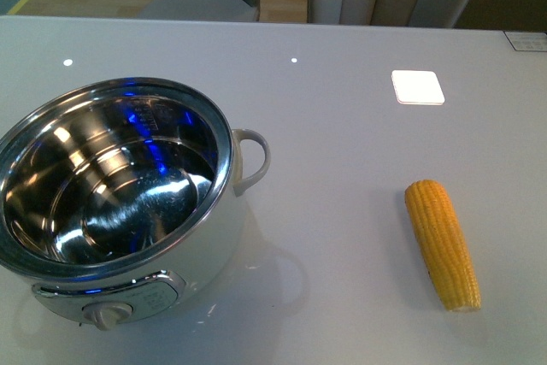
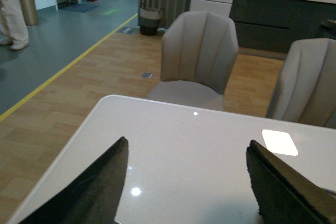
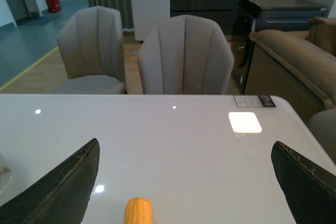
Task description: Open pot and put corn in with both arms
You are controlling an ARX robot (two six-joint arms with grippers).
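Note:
The white pot (image 1: 120, 203) stands on the left of the table with no lid on it, its shiny steel inside empty, its loop handle (image 1: 253, 160) to the right and its dial knob (image 1: 109, 314) at the front. The yellow corn (image 1: 441, 242) lies on the table at the right, well apart from the pot. Neither arm shows in the front view. My left gripper (image 2: 186, 153) is open and empty above bare table. My right gripper (image 3: 185, 153) is open and empty, with the corn's end (image 3: 138, 211) showing between its fingers.
The grey-white table (image 1: 342, 151) carries a bright square light reflection (image 1: 418, 87) at the back right. Grey chairs (image 3: 185, 56) stand behind the far edge. A brown sofa (image 3: 294, 56) is off to the right. A label (image 1: 526, 40) lies at the far right corner.

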